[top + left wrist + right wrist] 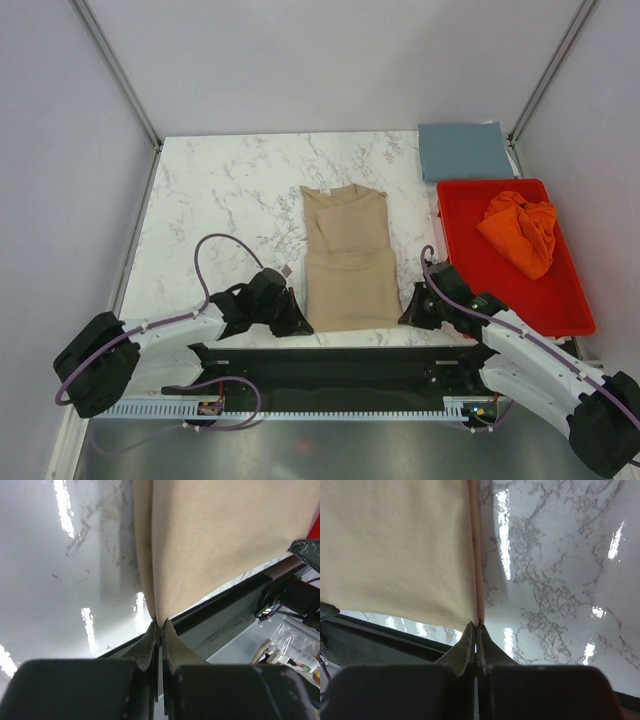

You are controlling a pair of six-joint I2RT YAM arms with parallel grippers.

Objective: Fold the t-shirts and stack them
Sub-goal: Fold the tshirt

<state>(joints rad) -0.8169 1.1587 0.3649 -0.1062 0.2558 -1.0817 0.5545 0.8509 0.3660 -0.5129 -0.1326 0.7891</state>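
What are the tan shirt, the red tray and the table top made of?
The tan shirt looks like soft, matte cloth: it lies folded in layers. The red tray looks like stiff, smooth plastic, with a raised rim and even colour. The table top looks like glossy marble, or a marble print: white with grey veins and bright light reflections.
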